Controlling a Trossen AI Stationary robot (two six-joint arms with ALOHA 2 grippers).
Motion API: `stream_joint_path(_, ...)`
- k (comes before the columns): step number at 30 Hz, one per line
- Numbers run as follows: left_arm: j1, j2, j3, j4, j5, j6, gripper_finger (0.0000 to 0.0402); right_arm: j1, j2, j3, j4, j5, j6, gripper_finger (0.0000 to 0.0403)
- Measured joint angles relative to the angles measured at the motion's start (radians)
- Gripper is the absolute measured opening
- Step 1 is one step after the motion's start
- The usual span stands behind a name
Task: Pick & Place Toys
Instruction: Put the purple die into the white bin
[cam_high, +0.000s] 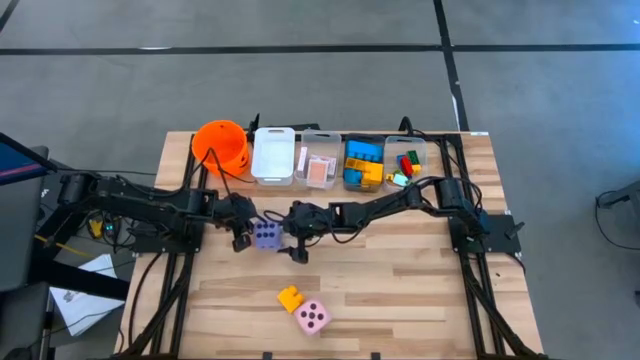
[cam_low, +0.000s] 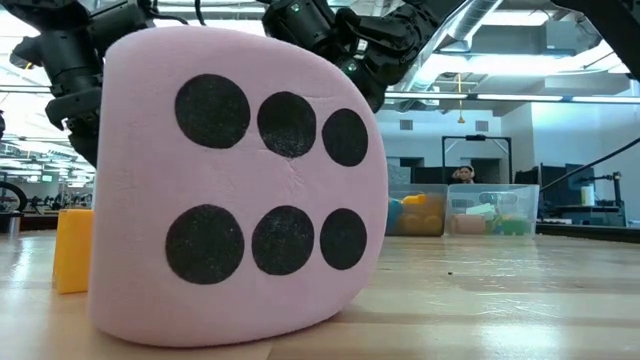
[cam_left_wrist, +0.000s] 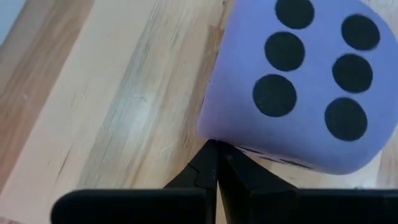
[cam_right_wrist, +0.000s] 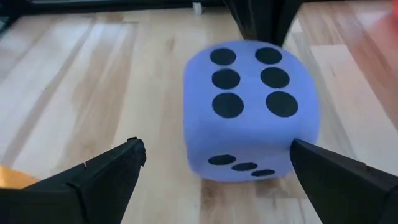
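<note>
A purple soft die (cam_high: 267, 234) with black dots rests left of the table's middle, its six face up (cam_right_wrist: 249, 81). My left gripper (cam_high: 243, 238) is shut at the die's left side (cam_left_wrist: 216, 149). My right gripper (cam_high: 296, 244) is open at the die's right; in the right wrist view (cam_right_wrist: 214, 149) its fingers stand on either side of the die. A pink dotted die (cam_high: 312, 317) and a yellow-orange brick (cam_high: 291, 298) lie near the front edge; both show in the low view, the die (cam_low: 240, 190) and the brick (cam_low: 72, 250). My left gripper meets the purple die with the tips of its shut fingers (cam_left_wrist: 211, 163), at the lower edge of the die's left side (cam_left_wrist: 231, 138). The fingers come steeply down from the table's left. The die sits flat on the table. My right gripper has one fingertip (cam_right_wrist: 305, 155) right at the die's side (cam_right_wrist: 283, 149); I cannot tell whether it touches. The other finger (cam_right_wrist: 127, 158) stands apart from the die.
Along the far edge stand an orange bucket (cam_high: 221, 145), a white bin (cam_high: 274, 155), a clear bin with pink cards (cam_high: 320, 160), and two clear bins of bricks (cam_high: 363, 163) (cam_high: 407, 160). Bare wood (cam_high: 420, 290) lies at the front right.
</note>
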Motion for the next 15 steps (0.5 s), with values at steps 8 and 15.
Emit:
stream_joint_path(8, 0.000, 0.000, -0.018, -0.005, 0.002, -0.001, 0.0000, -0.009, 0.004, -0.002, -0.058, 0.068, 0.003, 0.0400)
stream_joint_path(15, 0.000, 0.000, -0.018, -0.007, 0.003, -0.001, 0.0000, -0.025, 0.005, -0.002, -0.054, 0.100, 0.011, 0.0400)
